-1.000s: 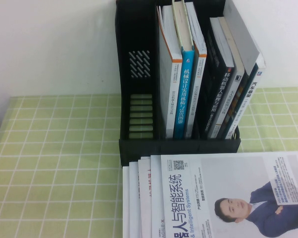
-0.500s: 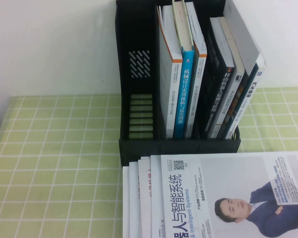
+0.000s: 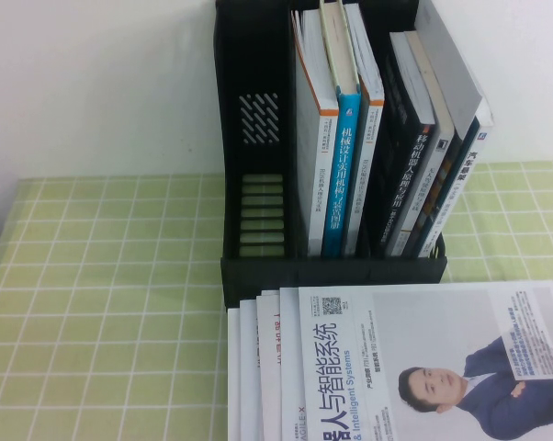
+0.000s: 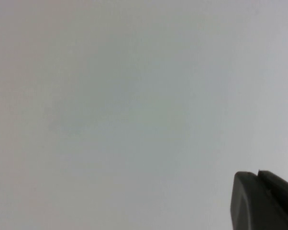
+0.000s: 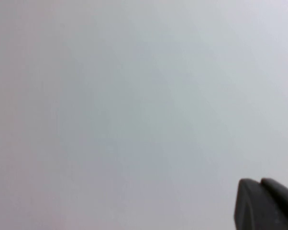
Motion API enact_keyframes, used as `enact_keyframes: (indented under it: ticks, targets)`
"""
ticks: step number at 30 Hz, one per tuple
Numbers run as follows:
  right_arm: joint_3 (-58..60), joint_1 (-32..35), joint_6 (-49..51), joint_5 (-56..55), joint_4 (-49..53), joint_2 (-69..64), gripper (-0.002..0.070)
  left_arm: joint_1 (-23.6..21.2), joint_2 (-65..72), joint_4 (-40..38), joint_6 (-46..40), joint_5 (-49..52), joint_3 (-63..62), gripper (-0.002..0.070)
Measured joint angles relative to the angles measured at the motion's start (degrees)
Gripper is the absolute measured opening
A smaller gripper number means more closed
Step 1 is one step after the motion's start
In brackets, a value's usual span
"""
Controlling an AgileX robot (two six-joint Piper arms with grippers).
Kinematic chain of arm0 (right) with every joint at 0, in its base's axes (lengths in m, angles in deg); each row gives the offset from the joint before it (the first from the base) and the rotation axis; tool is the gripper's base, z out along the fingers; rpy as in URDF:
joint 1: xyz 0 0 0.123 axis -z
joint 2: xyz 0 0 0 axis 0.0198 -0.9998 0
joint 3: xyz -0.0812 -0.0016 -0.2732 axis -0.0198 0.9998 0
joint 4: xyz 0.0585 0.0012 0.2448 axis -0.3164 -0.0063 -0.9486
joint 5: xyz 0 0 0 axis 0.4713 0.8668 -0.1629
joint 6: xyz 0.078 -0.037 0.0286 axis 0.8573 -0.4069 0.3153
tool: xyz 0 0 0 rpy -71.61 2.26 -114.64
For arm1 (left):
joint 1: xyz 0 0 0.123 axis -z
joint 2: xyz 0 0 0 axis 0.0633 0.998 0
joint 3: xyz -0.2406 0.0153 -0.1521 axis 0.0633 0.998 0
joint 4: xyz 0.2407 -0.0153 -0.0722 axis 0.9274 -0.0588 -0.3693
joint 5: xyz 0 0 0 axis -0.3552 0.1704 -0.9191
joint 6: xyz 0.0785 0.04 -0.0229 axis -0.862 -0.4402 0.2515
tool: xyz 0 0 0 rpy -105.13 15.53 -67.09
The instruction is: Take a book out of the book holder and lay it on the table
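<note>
The book holder (image 3: 332, 266) stands at the top middle of the high view, on the green checked surface (image 3: 102, 303). Its left slot is bare. The middle slot holds upright books, one with a blue spine (image 3: 341, 184). The right slot holds leaning books, and the book (image 3: 456, 175) with the white spine leans at the far right of that slot. A fan of white magazines (image 3: 396, 367) lies flat in the lower right, just in front of the holder.

Neither arm shows in the high view. The left gripper (image 4: 263, 201) faces a blank pale wall; its fingers are closed on nothing. The right gripper (image 5: 266, 203) faces the same kind of wall, fingers closed on nothing.
</note>
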Motion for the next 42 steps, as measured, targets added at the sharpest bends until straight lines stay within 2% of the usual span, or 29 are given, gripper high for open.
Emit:
enact_keyframes:
  ticks: [6, 10, 13, 17, 21, 23, 27, 31, 37, 42]
  targets:
    - [-10.9, 0.0, 12.3, -0.9, 20.9, -0.1, -0.0002, 0.0, 4.0, -0.5, 0.0, 17.9, -12.3, -0.0003]
    - [-16.5, 0.0, 22.2, -0.1, 27.4, -4.6, -0.0002, 0.0, 11.9, -0.5, 0.0, 28.6, -20.4, -0.0003]
    - [-20.3, 0.0, 27.3, 5.3, 31.4, -9.3, -0.0002, 0.0, 19.0, -0.5, -0.2, 37.8, -26.8, -0.0003]
    - [-24.2, 0.0, 28.8, 17.6, 33.8, -15.9, -0.0002, 1.1, 27.9, 0.0, -3.6, 47.5, -31.6, -0.0003]
    - [-24.8, 0.0, 23.7, 25.8, 36.0, -19.4, -0.0002, 4.0, 32.6, 1.4, -8.3, 49.9, -31.9, -0.0003]
    - [-24.8, 0.0, 21.7, 27.7, 35.9, -19.7, -0.0002, 4.7, 33.4, -0.3, -9.3, 50.1, -31.9, -0.0003]
    - [-25.1, 0.0, 21.2, 32.9, 26.9, -19.7, -0.0002, 5.7, 34.1, -6.5, -10.1, 50.1, -31.9, -0.0003]
    - [-24.5, 0.0, 19.2, 40.5, 16.2, -20.6, -0.0002, 7.4, 37.9, -13.2, -18.8, 49.8, -31.9, -0.0003]
    - [-23.2, 0.0, 3.8, 45.0, -0.5, -26.6, -0.0002, 12.9, 47.8, -35.0, -49.2, 50.8, -36.1, -0.0003]
    - [-23.2, -0.7, -19.9, 45.9, -24.1, -34.0, -0.0002, 16.4, 58.2, -56.7, -74.4, 56.0, -44.3, -0.0003]
